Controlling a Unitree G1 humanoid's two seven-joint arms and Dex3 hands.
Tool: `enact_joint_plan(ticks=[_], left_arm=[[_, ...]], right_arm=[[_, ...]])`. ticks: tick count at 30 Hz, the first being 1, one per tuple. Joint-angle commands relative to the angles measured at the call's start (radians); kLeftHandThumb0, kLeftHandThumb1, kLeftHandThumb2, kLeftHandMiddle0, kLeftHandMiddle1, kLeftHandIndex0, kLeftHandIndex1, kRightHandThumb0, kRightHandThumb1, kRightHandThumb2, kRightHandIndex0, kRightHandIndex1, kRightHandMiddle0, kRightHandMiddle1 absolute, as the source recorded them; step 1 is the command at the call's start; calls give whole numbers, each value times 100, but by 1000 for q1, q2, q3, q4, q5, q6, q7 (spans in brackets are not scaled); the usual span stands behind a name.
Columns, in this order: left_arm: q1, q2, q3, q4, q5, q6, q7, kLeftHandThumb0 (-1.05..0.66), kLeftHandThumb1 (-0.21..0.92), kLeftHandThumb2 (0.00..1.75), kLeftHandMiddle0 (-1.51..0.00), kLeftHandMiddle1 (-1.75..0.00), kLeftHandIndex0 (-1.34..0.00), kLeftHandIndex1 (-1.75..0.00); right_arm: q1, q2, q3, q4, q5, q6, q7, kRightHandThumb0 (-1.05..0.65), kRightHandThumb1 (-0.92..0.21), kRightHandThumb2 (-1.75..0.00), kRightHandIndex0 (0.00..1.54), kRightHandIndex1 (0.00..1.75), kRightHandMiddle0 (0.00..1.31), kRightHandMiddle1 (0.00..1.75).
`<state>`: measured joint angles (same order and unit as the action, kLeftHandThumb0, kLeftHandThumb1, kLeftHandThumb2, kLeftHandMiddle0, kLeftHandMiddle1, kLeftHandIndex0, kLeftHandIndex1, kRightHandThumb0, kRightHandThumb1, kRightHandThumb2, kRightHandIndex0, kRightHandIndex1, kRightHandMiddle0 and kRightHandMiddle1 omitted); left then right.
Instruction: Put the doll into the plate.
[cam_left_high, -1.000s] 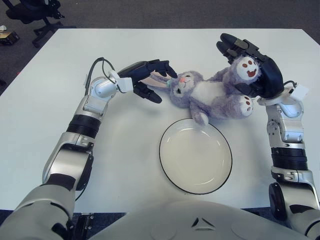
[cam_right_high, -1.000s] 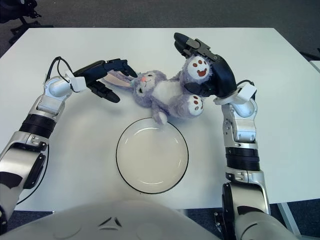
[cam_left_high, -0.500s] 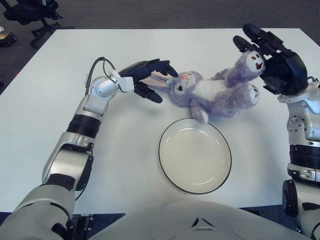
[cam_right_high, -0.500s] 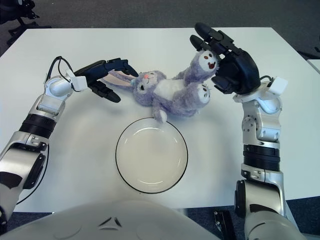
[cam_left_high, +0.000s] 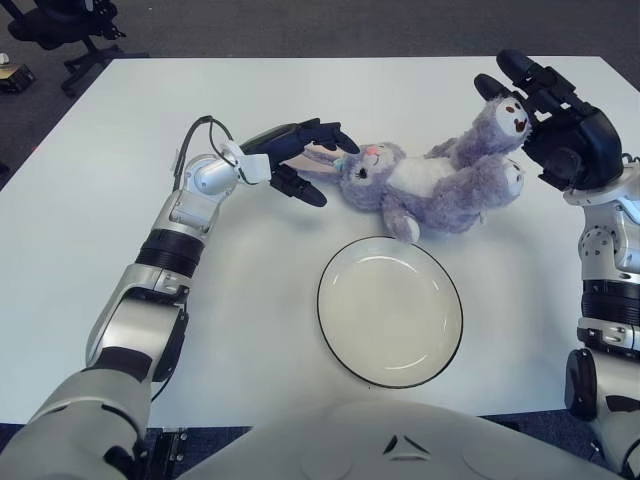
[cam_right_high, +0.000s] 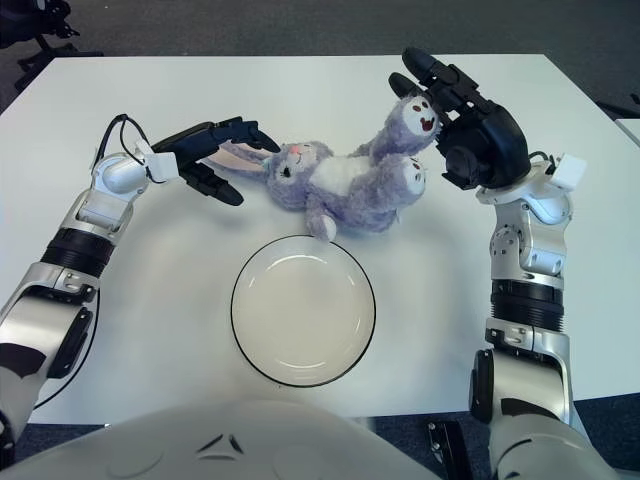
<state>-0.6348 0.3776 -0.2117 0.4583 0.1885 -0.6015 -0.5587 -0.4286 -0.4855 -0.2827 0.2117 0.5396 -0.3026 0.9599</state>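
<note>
Left hand (cam_left_high: 300, 152) is open by the doll's ears; right hand (cam_left_high: 545, 115) grips one raised foot. The doll lies on the table (cam_left_high: 120, 130) just behind the plate (cam_left_high: 390, 310), one paw at the rim. Lift both ends together, bring it toward the robot, and release only once it's centred.

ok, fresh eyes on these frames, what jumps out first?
The purple plush doll lying on its back mid-table, stretched between both hands: the left hand is at its ears, the right hand at its raised foot. Just in front of it sits the empty white plate, with one of the doll's paws hanging at its far rim. The doll is not yet in the plate.
</note>
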Motion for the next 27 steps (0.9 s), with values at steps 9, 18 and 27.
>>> enact_joint_plan(ticks=[9,18,27], left_arm=[[-58,-18,-60,91,162,-85,129,-56,82,0,-19,0,-36,-12],[-73,-31,-92,115,262,-93,232,-55,81,0,-20,0,-38,-11],[-78,-35,-109,124,298,-90,288,-56,81,0,-21,0,-40,-10]], right_arm=[[-26,6,-21,36,30,-20,47,-84,-92,-73,0,0,3,0],[-35,-2,-45,52,43,-35,75,-83,-92,-75,0,0,2,0],[-31,-6,-65,67,58,-33,103,-83,-92,-77,0,0,2,0]])
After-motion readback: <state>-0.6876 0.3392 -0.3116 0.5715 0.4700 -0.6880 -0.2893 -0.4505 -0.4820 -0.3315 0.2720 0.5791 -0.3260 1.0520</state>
